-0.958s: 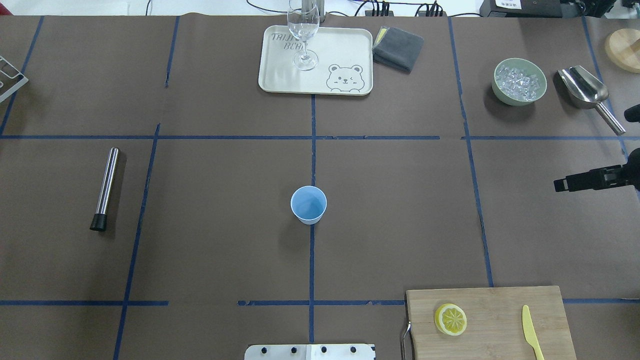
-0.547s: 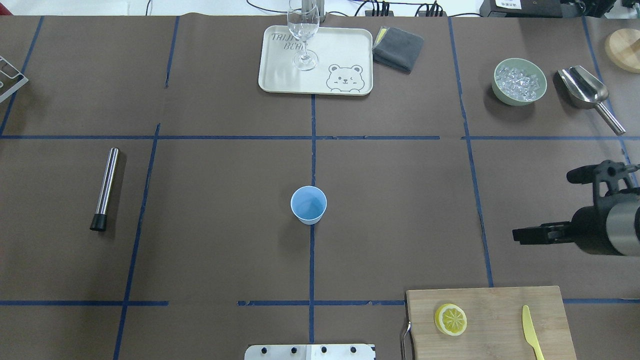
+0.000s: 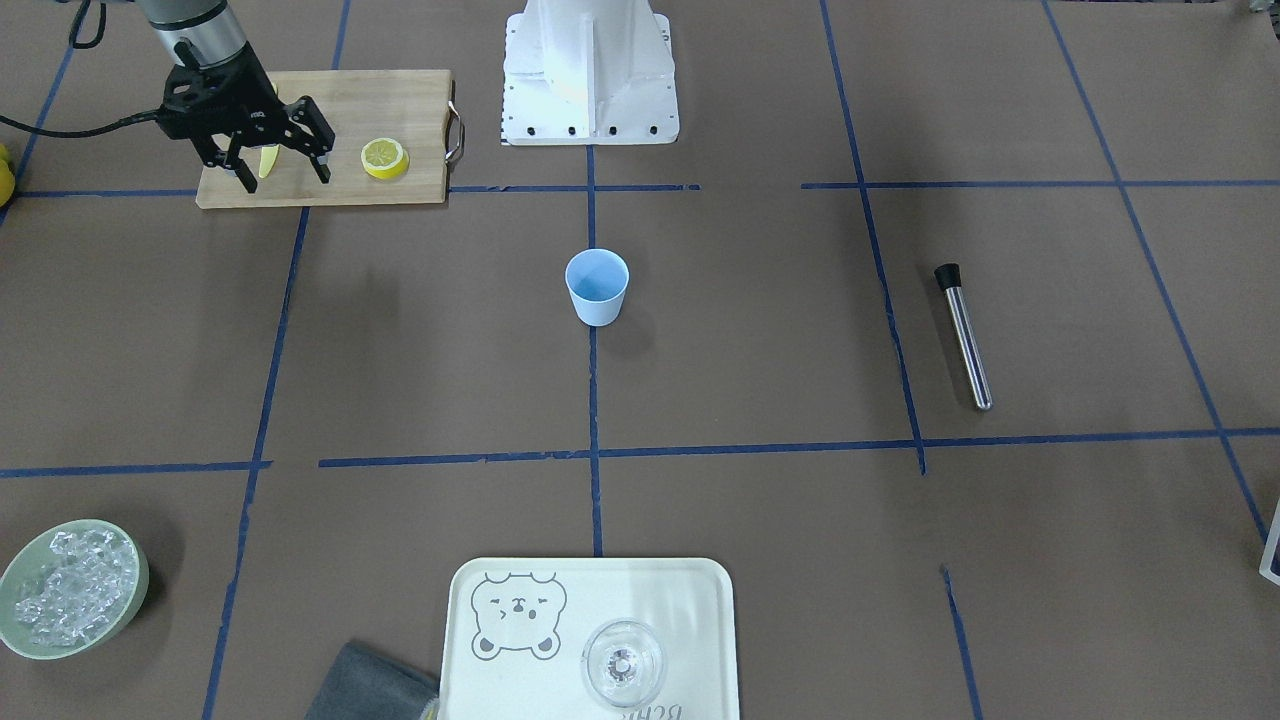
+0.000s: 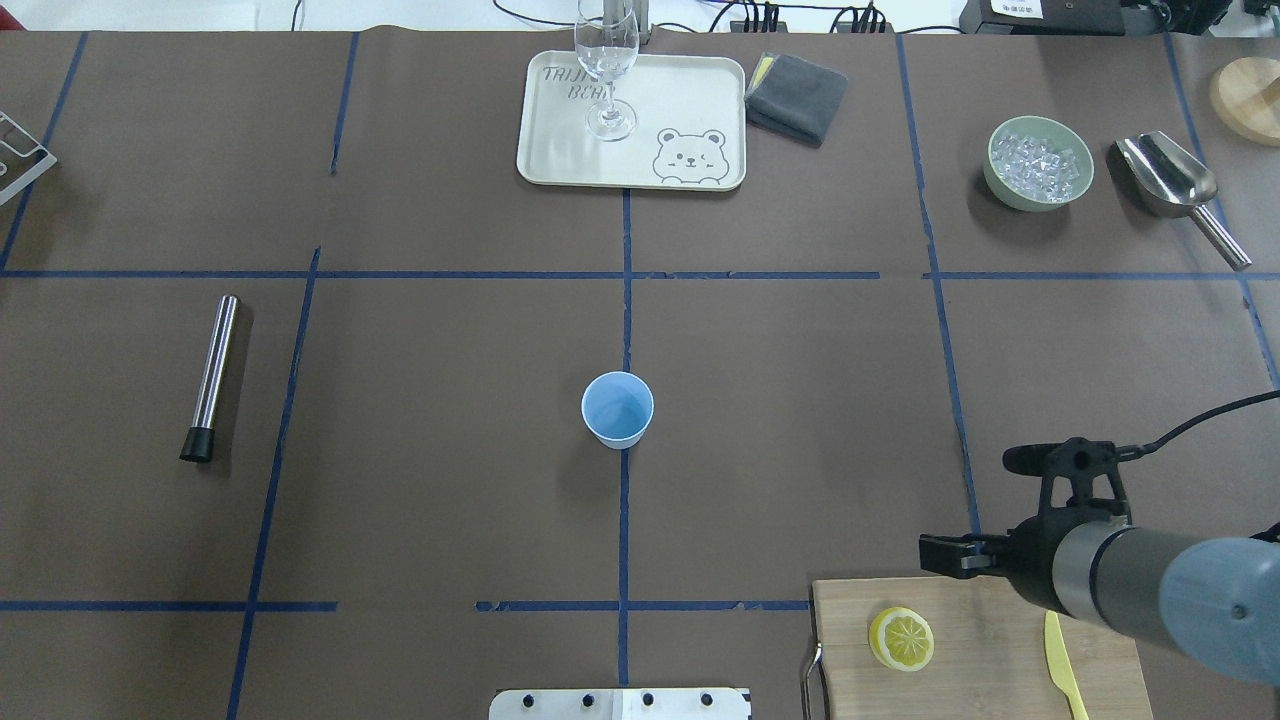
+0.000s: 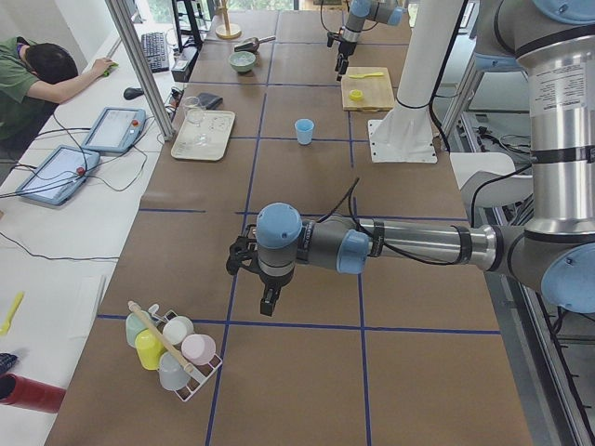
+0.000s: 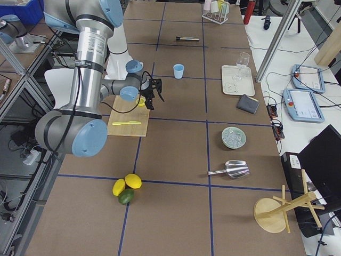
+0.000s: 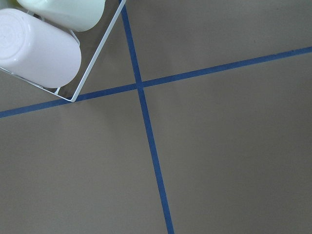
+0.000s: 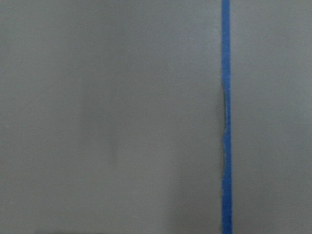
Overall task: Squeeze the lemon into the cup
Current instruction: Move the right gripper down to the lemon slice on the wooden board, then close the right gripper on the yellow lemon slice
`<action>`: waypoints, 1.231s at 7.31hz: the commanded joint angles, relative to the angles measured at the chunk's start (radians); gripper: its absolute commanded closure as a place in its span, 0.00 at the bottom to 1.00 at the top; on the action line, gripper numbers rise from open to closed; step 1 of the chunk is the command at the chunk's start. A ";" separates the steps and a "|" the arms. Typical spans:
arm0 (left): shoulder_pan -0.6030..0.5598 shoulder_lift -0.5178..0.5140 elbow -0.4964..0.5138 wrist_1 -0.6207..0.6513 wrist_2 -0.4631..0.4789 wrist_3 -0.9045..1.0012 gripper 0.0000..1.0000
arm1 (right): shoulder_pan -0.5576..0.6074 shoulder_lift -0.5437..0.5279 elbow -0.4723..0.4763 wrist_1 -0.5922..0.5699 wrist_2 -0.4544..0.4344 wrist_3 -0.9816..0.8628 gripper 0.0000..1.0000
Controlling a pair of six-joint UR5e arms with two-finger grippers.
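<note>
Right gripper (image 3: 283,176) — fingers spread, nothing between them — hangs above the board (image 3: 400,105), over the knife (image 3: 266,160) and near the lemon (image 3: 384,157), not touching it. Lemon lies flat on the board, cut face up (toward the handle end). Cup (image 3: 597,286) stands upright at table centre, well apart from the board. Left gripper (image 5: 266,299) points down near the rack (image 5: 172,348) — spread or closed, cannot tell.
</note>
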 commanded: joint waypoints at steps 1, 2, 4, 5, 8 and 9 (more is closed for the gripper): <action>0.000 0.000 -0.003 0.001 0.000 0.000 0.00 | -0.133 0.152 -0.001 -0.200 -0.089 0.106 0.00; 0.000 0.000 -0.003 0.001 0.000 0.000 0.00 | -0.173 0.138 -0.001 -0.200 -0.130 0.119 0.00; 0.000 0.002 -0.003 0.001 0.000 0.000 0.00 | -0.203 0.103 -0.007 -0.199 -0.135 0.120 0.00; 0.000 0.002 -0.003 0.001 0.000 0.000 0.00 | -0.209 0.089 -0.010 -0.191 -0.135 0.120 0.00; 0.000 0.002 -0.003 0.002 0.000 0.000 0.00 | -0.210 0.091 -0.021 -0.190 -0.132 0.119 0.01; 0.000 0.002 -0.004 0.002 0.000 0.000 0.00 | -0.210 0.091 -0.025 -0.190 -0.131 0.119 0.01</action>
